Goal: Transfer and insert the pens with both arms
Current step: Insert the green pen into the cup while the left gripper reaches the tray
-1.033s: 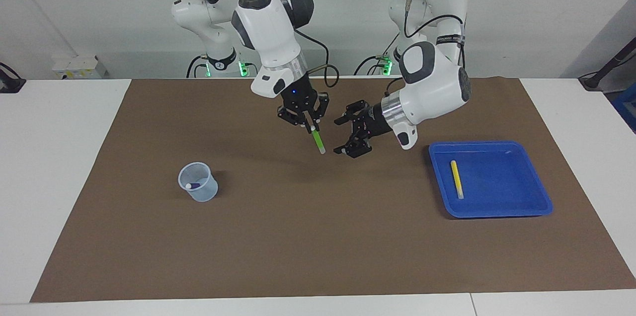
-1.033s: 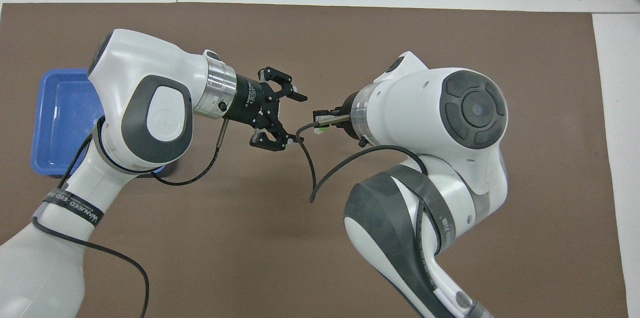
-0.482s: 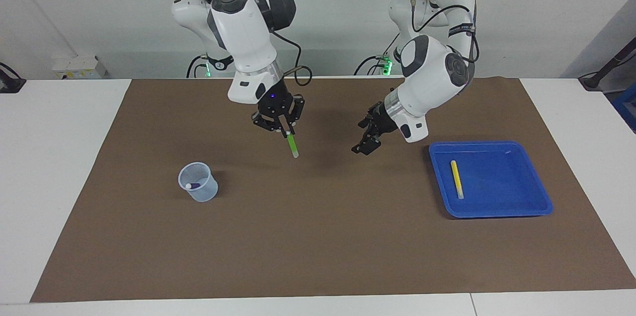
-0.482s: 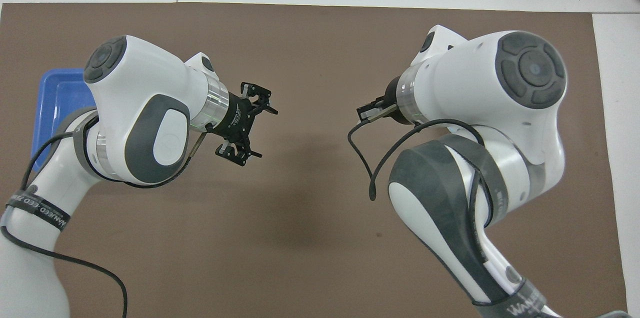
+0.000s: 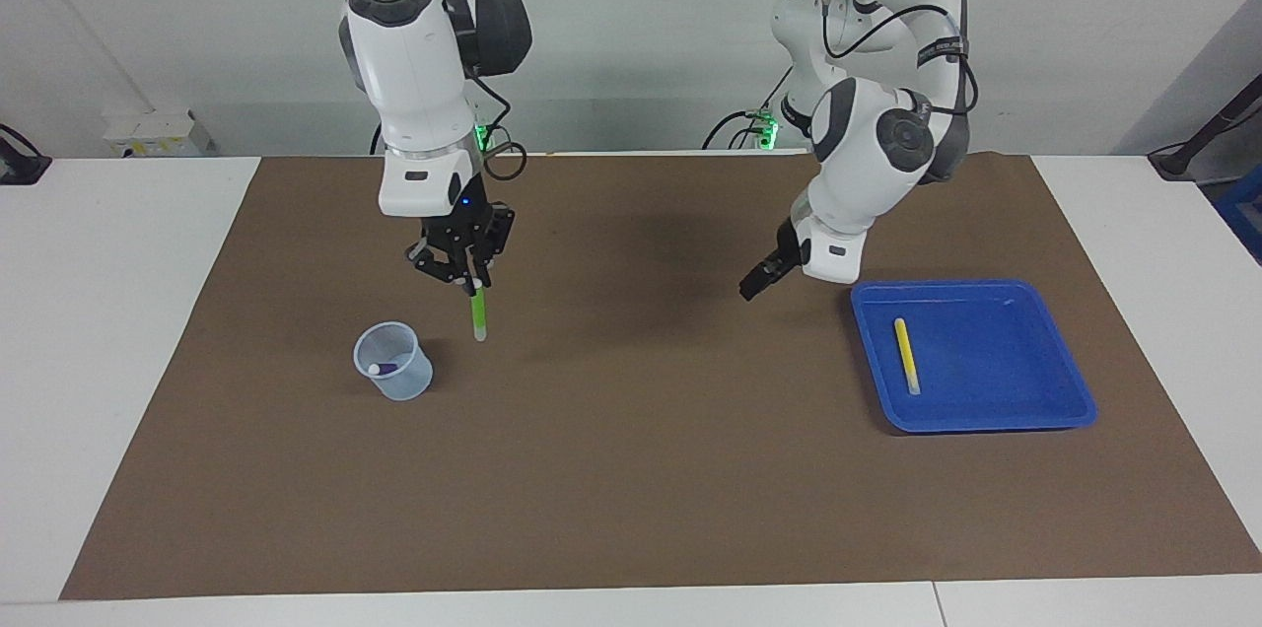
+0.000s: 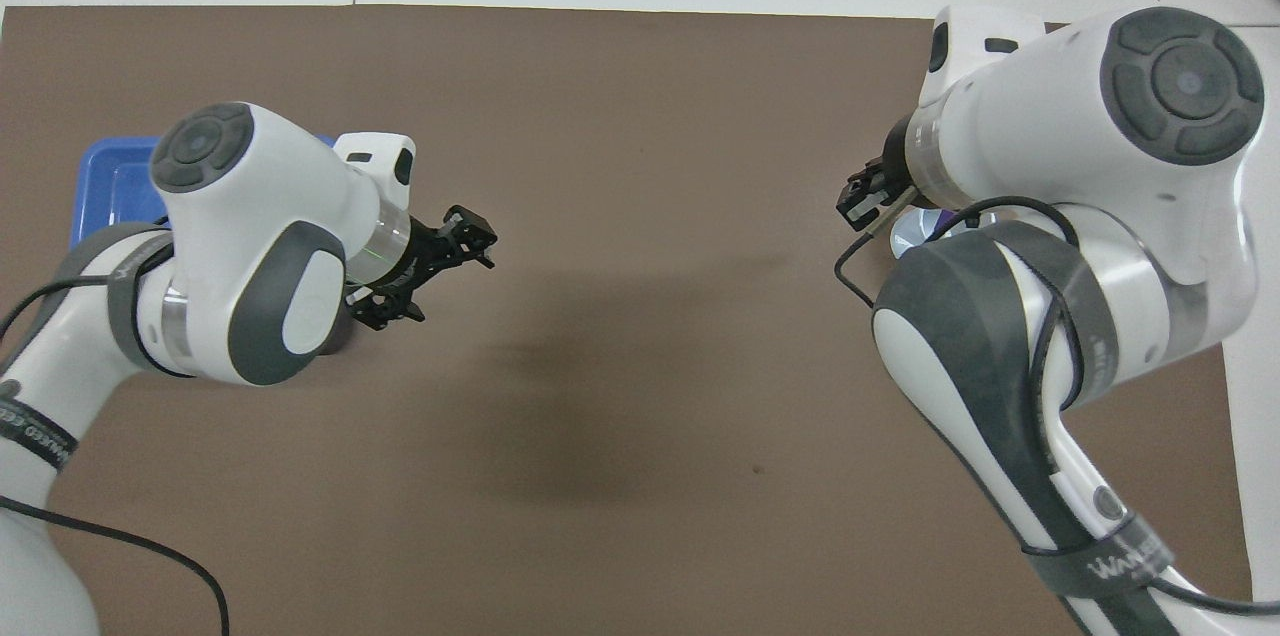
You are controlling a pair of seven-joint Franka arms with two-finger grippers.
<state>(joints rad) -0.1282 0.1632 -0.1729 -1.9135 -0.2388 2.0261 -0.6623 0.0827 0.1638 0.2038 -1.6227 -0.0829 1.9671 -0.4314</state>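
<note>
My right gripper (image 5: 472, 283) is shut on the top of the bright green pen (image 5: 478, 313), which hangs pale tip down over the mat just beside the clear cup (image 5: 394, 374). In the overhead view the right gripper (image 6: 866, 200) shows but the green pen is hidden under the arm. A purple pen (image 5: 383, 369) lies inside the cup. The yellow pen (image 5: 906, 354) lies in the blue tray (image 5: 1025, 361). My left gripper (image 5: 755, 284) hangs open and empty over the mat beside the tray; from above the left gripper (image 6: 442, 271) shows its fingers spread.
A brown mat (image 5: 641, 469) covers most of the white table. The cup (image 6: 915, 231) peeks out under the right arm from above, and a corner of the tray (image 6: 105, 191) shows by the left arm.
The right arm has carried the green pen from the table's middle toward the cup. The left gripper, still open, has drawn back toward the tray.
</note>
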